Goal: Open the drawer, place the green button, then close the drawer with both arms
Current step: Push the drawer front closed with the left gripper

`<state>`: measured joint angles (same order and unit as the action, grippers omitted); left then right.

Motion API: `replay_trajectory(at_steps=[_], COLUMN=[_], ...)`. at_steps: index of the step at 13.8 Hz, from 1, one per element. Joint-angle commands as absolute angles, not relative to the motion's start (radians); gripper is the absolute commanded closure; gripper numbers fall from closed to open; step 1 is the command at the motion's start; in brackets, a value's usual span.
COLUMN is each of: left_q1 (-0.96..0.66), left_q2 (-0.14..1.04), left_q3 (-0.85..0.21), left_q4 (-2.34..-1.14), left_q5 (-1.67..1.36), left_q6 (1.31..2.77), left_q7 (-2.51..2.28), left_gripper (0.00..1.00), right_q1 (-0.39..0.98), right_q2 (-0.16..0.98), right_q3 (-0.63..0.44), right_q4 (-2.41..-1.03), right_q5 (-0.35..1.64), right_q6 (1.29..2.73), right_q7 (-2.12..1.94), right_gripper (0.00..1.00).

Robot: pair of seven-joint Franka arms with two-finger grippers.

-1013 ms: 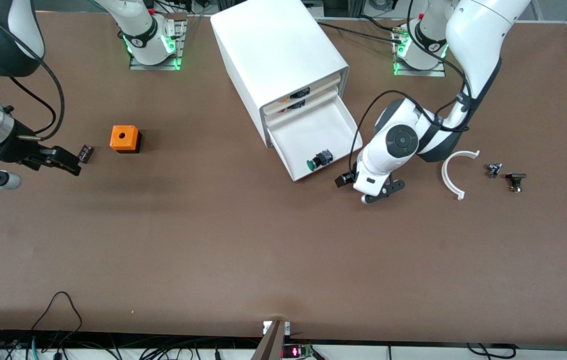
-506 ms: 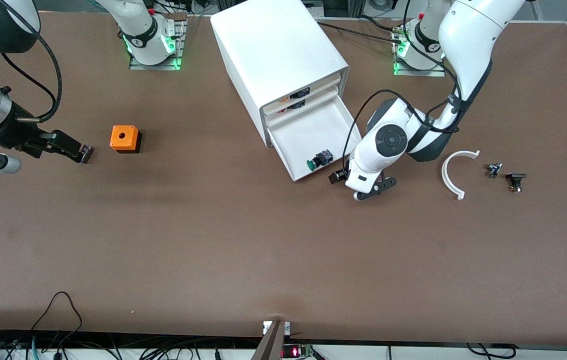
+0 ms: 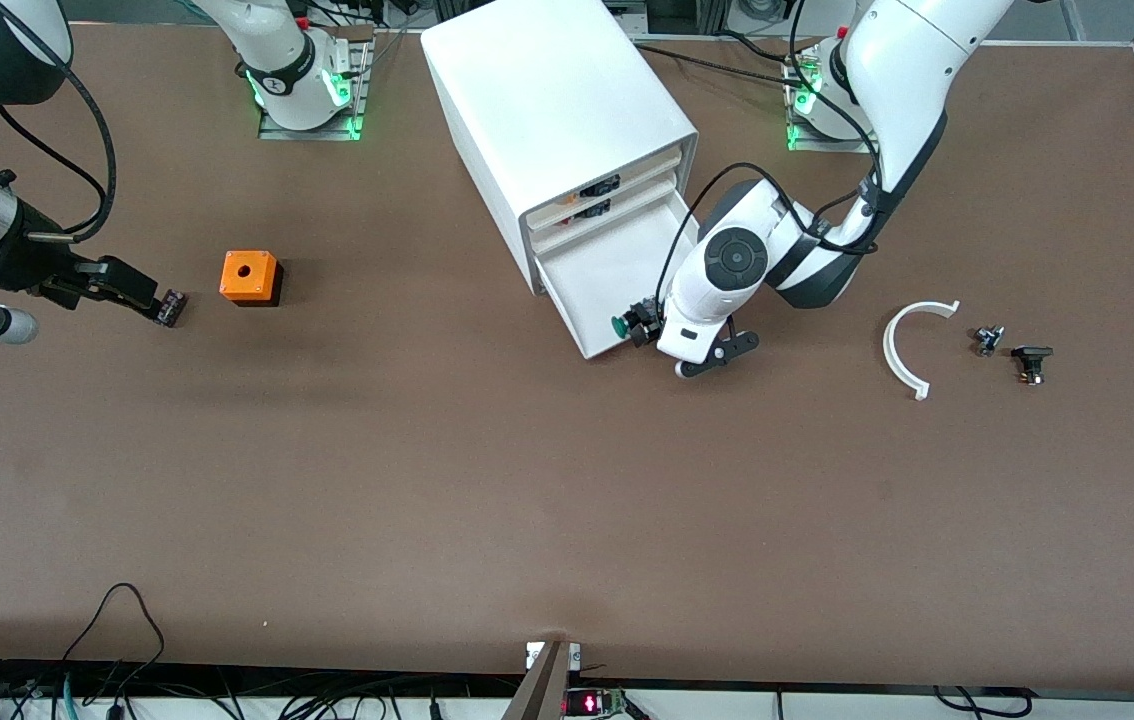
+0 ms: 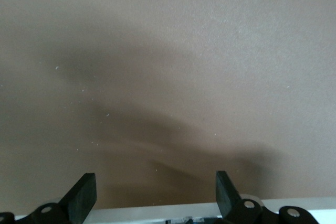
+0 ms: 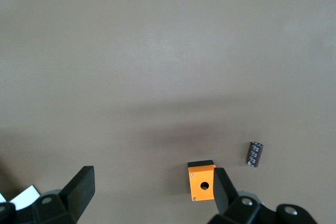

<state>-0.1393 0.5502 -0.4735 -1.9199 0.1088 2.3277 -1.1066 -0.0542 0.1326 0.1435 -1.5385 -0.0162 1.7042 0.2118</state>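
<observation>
since a second ago the left arm swung in toward the cabinet, so the left gripper sits spread at the open drawer lip. right gripper hangs spread near the table's right-arm edge. button lies in the drawer's front corner.

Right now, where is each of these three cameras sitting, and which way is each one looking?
Front view: high across the table, facing both arms; shows the white cabinet, its open drawer and the button.
Left wrist view: on the left arm's wrist, looking down at bare table; only the open left tool shows.
Right wrist view: on the right arm's wrist, looking down; only the open right tool shows.
Shared: front and right wrist views both show the orange box and small dark part.
</observation>
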Motion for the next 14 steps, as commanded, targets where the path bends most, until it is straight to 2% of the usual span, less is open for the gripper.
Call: replay_trajectory(at_steps=[1, 9, 14], left_q1=[-0.14, -0.137, -0.126], left_q2=[0.558, 0.563, 0.561], left_q3=[-0.538, -0.687, -0.703], left_q4=[-1.948, -1.951, -1.945], left_q5=[0.138, 0.1, 0.032], left_q6=[2.315, 2.166, 2.155], left_q7=[-1.129, -1.146, -1.129], left_gripper=[0.0, 0.0, 0.0], right_q1=[-0.071, -0.071, -0.069], right_q2=[0.115, 0.121, 0.12], right_q3=[0.161, 0.161, 0.166], right_q4=[-1.529, -1.499, -1.497], right_q5=[-0.006, -0.006, -0.008], right_q6=[1.687, 1.678, 1.678], right_q7=[0.202, 0.206, 0.218], right_gripper=[0.0, 0.0, 0.0])
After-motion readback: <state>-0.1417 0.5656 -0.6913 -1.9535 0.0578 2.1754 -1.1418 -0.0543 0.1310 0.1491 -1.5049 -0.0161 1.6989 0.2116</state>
